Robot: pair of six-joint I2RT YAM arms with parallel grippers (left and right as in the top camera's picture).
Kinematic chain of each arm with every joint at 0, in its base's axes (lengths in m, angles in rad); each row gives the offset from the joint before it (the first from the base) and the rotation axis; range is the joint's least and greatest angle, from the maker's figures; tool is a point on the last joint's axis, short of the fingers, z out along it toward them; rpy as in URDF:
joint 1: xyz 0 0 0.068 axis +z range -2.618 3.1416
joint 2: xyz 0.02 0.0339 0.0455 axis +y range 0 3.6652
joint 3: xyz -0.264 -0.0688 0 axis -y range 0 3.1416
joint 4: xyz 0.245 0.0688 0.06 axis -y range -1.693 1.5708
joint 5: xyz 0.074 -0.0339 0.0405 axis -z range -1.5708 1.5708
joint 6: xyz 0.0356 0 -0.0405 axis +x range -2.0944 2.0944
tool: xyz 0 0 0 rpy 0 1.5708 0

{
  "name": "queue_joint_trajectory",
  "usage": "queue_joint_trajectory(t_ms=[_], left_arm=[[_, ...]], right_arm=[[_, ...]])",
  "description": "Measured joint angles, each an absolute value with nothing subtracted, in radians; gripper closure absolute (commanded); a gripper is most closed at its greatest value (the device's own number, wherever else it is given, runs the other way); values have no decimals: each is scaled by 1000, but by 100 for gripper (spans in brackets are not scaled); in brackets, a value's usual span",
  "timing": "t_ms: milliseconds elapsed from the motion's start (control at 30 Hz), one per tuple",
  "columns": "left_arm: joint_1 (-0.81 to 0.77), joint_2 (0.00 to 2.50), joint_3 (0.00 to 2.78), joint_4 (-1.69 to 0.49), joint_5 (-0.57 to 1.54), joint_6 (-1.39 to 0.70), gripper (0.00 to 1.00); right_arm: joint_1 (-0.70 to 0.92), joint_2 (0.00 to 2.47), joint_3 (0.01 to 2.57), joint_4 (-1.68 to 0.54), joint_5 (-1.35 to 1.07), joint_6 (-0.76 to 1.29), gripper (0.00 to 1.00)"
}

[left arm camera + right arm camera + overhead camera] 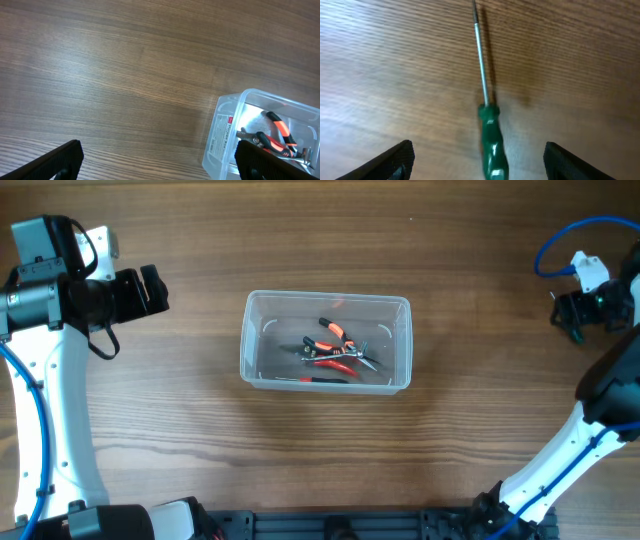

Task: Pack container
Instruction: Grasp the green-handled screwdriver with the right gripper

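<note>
The clear plastic container (327,298) stands at the table's middle and holds orange-and-black pliers (335,352) and other small hand tools. In the left wrist view its corner (222,131) and the pliers (278,132) show at lower right. My left gripper (152,290) is open and empty to the container's left (157,161). My right gripper (566,315) is at the far right edge, open (477,159), just above a green-handled screwdriver (490,137) that lies on the table between its fingers, shaft pointing away. The screwdriver shows only partly in the overhead view.
Blue cables (560,240) loop by the right arm at the table's far right. The left arm's white link (55,400) runs along the left edge. Bare wood table (200,440) surrounds the container.
</note>
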State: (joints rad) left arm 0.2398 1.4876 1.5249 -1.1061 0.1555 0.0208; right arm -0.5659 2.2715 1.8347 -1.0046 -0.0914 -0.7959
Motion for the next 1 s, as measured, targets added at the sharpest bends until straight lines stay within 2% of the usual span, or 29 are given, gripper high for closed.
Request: queue_joint_trajectory(t_ms=[200,267,367,400,500,667,800,1000], left_arm=[[240,1488,1525,-1114,155,21,0],[240,1488,1525,-1114,155,21,0],[240,1488,1525,-1118,155,21,0],[240,1488,1525,-1118,155,21,0],[240,1488,1525,-1121,155,21,0],[240,1488,1525,-1142,155,21,0],[240,1488,1525,-1144,155,21,0],[240,1488,1525,-1164,155,21,0]], right_arm=[[-567,2308,1834,-974,-84,-807,22],[-567,2310,1834,-967,-82,-810,28],[-567,2312,1834,-966,-78,-812,43],[-567,2312,1834,-963,-78,-812,45],[-567,2313,1834,-963,-77,-810,46],[-567,2313,1833,-968,-77,-810,37],[-567,2313,1805,-942,-77,-810,37],[-569,2288,1750,-894,-91,-809,46]])
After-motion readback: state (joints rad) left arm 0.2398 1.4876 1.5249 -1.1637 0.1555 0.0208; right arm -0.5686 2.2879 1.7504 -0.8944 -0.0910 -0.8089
